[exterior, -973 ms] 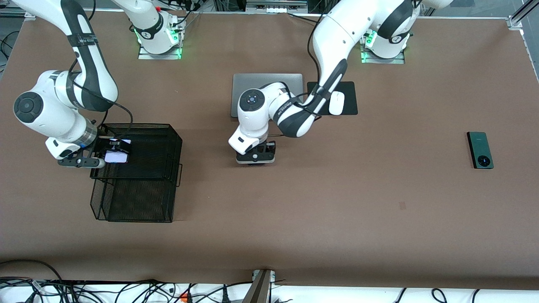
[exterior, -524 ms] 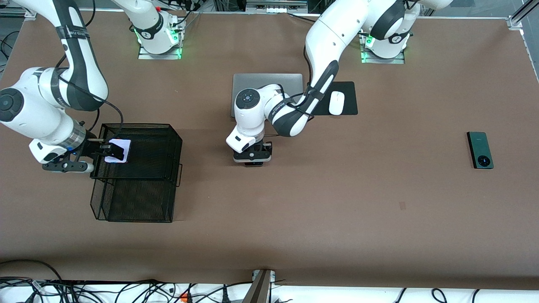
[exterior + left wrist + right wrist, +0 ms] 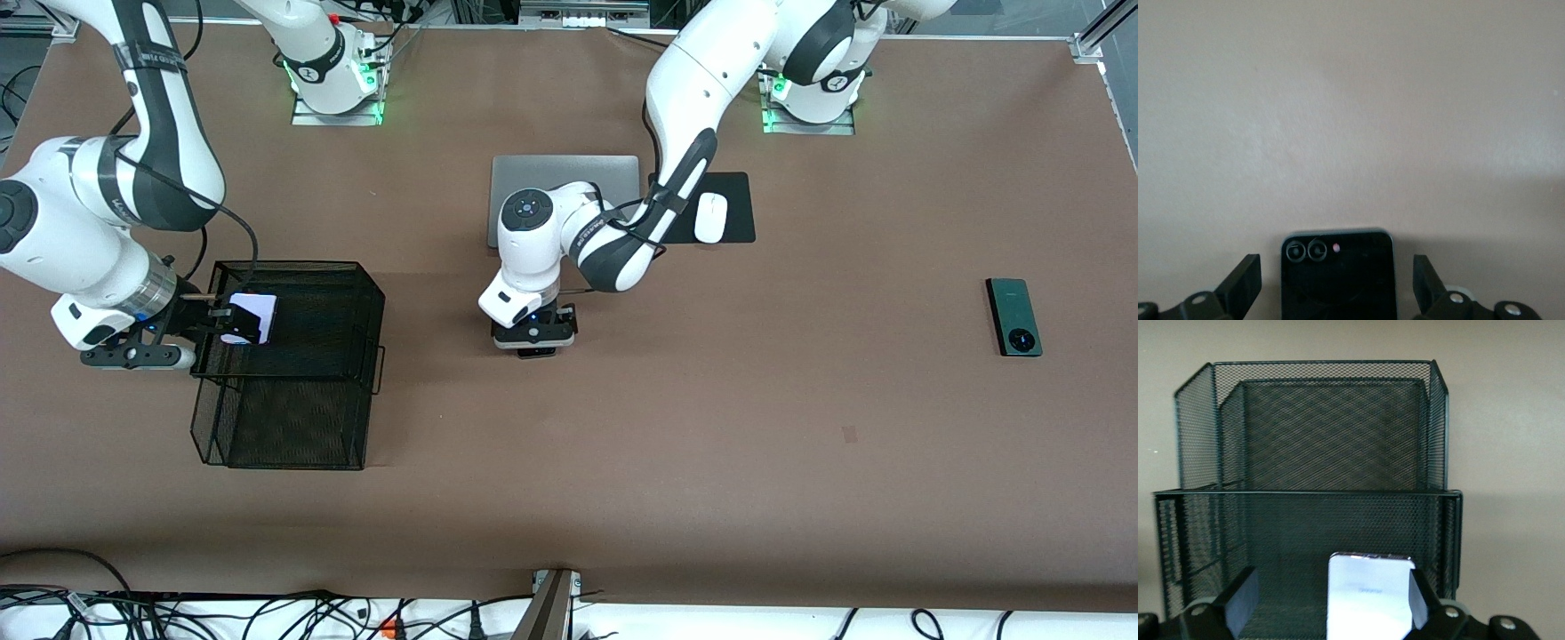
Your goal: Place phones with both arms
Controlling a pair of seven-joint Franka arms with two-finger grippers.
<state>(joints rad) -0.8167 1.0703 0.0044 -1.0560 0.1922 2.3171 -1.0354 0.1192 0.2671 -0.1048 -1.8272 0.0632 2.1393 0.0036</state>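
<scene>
Mesh basket [image 3: 302,391]: black wire, toward the right arm's end of the table.
Green phone [image 3: 1013,316]: flat on the table toward the left arm's end, well apart from both grippers.
Lilac phone [image 3: 251,313]: inside the basket, between the spread fingers of the right gripper [image 3: 233,322], which stand apart from it on one side.
Black phone [image 3: 1338,275]: flat on the table under the left gripper [image 3: 535,336], fingers wide on either side, not touching.
</scene>
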